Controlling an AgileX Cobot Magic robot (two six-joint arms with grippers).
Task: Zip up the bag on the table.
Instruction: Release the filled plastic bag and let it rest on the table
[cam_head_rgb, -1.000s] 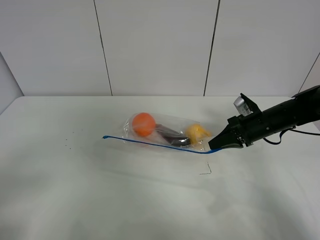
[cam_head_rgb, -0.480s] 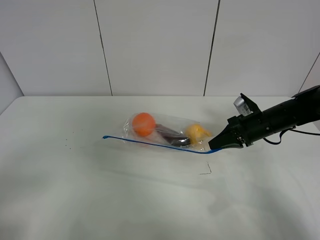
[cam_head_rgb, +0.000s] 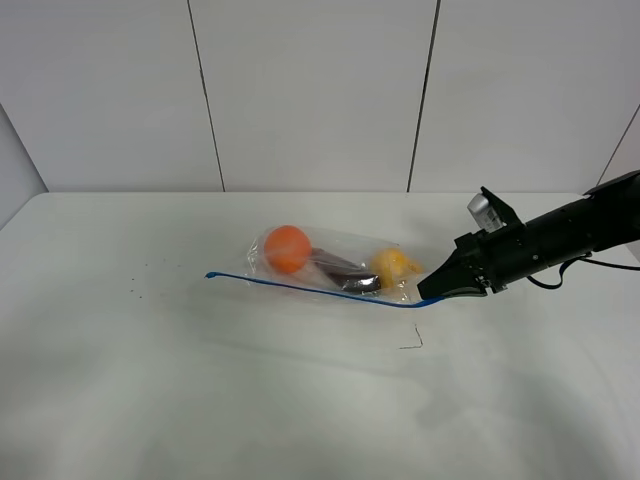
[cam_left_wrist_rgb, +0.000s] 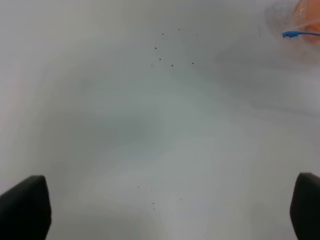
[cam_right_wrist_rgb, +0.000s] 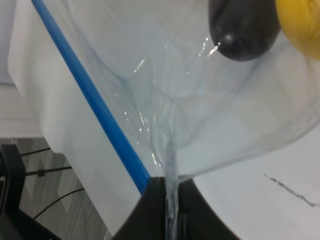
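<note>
The clear bag (cam_head_rgb: 330, 268) lies on the white table (cam_head_rgb: 200, 380), its blue zipper strip (cam_head_rgb: 300, 287) along the near edge. An orange ball (cam_head_rgb: 287, 248), a dark purple piece (cam_head_rgb: 345, 277) and a yellow piece (cam_head_rgb: 393, 264) show through it. My right gripper (cam_head_rgb: 428, 290) is shut on the bag's right corner at the zipper's end. In the right wrist view the gripper (cam_right_wrist_rgb: 170, 205) pinches the plastic beside the blue strip (cam_right_wrist_rgb: 85, 90). My left gripper (cam_left_wrist_rgb: 165, 210) is open over bare table, away from the zipper's left tip (cam_left_wrist_rgb: 300, 34). It is out of the exterior view.
A small dark line is drawn on the table in front of the bag's right end. Tiny dark specks (cam_head_rgb: 135, 288) dot the table at the left. A white panelled wall (cam_head_rgb: 310, 90) rises behind the table's far edge.
</note>
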